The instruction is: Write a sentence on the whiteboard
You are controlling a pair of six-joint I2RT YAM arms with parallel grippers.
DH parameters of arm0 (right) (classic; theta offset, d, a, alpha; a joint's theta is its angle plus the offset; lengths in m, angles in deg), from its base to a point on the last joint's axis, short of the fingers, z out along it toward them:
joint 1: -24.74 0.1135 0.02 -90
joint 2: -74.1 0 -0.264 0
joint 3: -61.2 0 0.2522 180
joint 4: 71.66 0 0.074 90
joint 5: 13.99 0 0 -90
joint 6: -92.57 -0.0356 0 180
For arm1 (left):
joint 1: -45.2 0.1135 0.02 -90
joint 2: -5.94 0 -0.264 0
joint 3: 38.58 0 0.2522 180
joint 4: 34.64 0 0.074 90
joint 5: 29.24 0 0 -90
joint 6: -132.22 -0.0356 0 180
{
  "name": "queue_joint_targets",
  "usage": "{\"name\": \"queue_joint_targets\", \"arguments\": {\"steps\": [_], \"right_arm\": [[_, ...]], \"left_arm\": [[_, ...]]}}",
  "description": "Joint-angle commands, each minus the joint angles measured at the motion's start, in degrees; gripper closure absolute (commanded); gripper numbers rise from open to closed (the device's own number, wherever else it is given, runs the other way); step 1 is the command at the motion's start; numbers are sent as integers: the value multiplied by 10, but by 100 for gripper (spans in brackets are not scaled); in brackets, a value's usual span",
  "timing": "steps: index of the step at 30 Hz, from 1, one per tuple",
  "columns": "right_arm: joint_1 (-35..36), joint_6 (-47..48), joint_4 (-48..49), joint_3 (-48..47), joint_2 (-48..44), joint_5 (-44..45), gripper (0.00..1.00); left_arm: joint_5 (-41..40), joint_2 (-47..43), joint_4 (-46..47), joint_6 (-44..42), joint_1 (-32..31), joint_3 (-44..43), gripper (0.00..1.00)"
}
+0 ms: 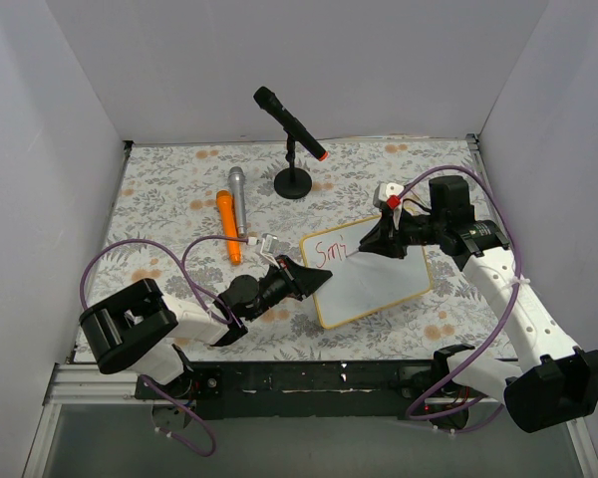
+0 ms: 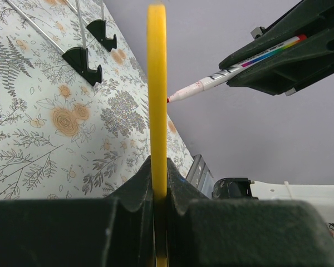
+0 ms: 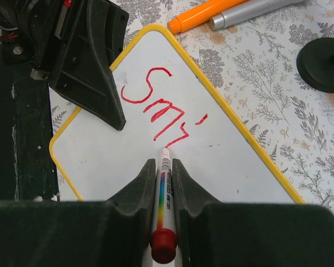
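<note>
The whiteboard [image 1: 379, 284], white with a thin yellow rim, lies tilted mid-table. My left gripper [image 1: 322, 281] is shut on its left edge. In the left wrist view the rim [image 2: 156, 83] runs edge-on between the jaws of the left gripper [image 2: 158, 172], and black fittings [image 2: 82, 60] show behind. My right gripper [image 3: 163, 162] is shut on a white marker [image 3: 165, 192] with a rainbow stripe and a red end cap. The marker's tip touches the board [image 3: 228, 167] at the end of the red strokes. The sentence [image 3: 158, 108] reads "Smi" with one more partial stroke.
A black microphone [image 1: 291, 124] leans on a stand with a round base [image 1: 293, 182] behind the board. An orange microphone [image 1: 228, 227] and a silver one [image 1: 238, 201] lie at the back left on the floral cloth. White walls enclose three sides.
</note>
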Motion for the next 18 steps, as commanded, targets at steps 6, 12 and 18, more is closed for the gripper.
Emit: {"name": "queue_joint_targets", "arguments": {"steps": [6, 12, 18], "right_arm": [[-2, 4, 3, -24, -5, 40, 99], [-3, -11, 13, -71, 5, 38, 99], [-4, -19, 31, -85, 14, 45, 99]], "left_arm": [[8, -19, 285, 10, -2, -19, 100], [8, -17, 288, 11, -2, -15, 100], [10, -16, 290, 11, -2, -16, 100]]}}
